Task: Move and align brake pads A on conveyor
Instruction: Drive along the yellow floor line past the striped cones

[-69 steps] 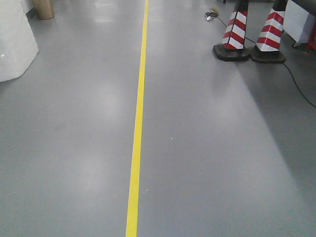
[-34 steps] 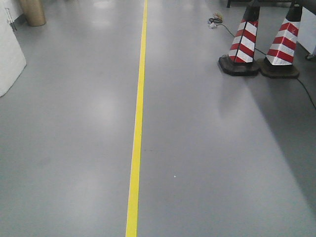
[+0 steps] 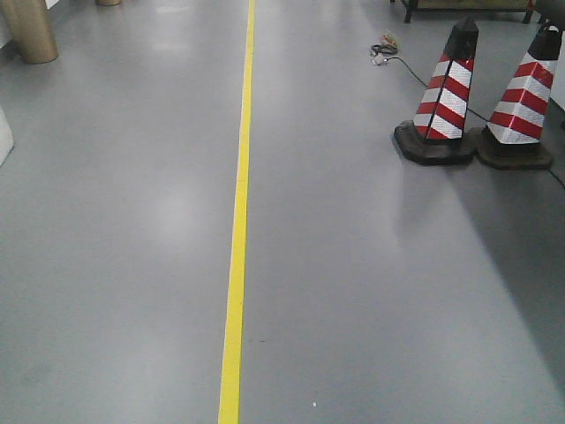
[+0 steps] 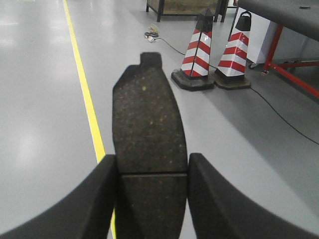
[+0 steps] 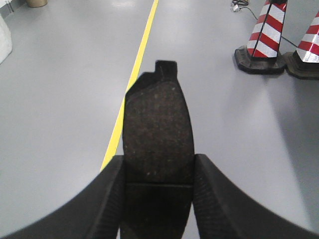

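Left claw [image 4: 152,186] is shut and empty at frame centre; right claw [image 5: 158,191] likewise (both held over grey floor [image 3: 371,291]). Yellow line [image 3: 237,221] runs up the frame; two cones [image 3: 448,93] stand upper right.

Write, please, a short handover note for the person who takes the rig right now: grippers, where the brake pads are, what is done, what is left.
Left gripper: shut and empty, held over the floor.
Right gripper: shut and empty, also off the ground.
Front view: grey floor, a yellow line and two striped cones. A red-framed dark surface, perhaps the conveyor, shows in the left wrist view.
Done: no pads picked up yet.
Left: pick up, carry, place and align the pads. No pads in view.
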You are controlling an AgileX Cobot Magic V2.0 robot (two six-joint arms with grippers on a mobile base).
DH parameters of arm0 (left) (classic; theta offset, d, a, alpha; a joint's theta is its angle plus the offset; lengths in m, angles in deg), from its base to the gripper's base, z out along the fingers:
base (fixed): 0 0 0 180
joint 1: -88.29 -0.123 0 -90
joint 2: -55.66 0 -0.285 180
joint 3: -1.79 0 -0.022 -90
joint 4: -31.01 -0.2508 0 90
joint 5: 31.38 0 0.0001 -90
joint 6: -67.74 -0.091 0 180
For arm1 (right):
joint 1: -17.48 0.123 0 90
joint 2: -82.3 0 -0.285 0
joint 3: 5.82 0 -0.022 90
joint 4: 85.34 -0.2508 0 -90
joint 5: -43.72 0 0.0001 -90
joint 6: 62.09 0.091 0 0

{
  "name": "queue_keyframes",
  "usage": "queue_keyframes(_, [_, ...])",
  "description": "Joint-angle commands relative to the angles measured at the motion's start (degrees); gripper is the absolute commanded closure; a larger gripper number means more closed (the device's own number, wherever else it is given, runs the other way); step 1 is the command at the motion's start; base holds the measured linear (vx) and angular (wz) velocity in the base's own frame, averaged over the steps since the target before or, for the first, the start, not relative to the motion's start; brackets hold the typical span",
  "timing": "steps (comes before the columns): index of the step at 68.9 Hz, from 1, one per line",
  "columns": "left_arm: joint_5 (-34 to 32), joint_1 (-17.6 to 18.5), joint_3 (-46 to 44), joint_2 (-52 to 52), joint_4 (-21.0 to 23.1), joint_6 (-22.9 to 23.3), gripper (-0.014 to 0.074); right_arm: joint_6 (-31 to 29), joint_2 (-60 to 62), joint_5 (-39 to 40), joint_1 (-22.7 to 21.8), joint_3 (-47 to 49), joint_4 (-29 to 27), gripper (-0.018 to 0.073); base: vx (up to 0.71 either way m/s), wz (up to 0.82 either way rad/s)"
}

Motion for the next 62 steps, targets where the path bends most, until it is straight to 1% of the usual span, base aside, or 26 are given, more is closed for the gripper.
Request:
queue_keyframes(1, [-5.2, 0.1, -1.7, -0.6, -0.6, 0.3, 0.0603, -0.4, -0.4, 5.2, -0.4, 1.6, 1.7, 0.0564, 0.65, -0.09])
queue_keyframes(23, [-5.2, 0.1, -1.7, -0.6, -0.6, 0.3, 0.0603, -0.4, -0.4, 5.3, -0.4, 1.6, 1.7, 0.0564, 0.66, -0.06])
queue_keyframes(62, [-5.2, 0.1, -1.7, -0.6, -0.6, 0.3, 0.0603, -0.4, -0.5, 5.2, -0.4, 1.6, 1.6, 0.0564, 0.65, 0.02])
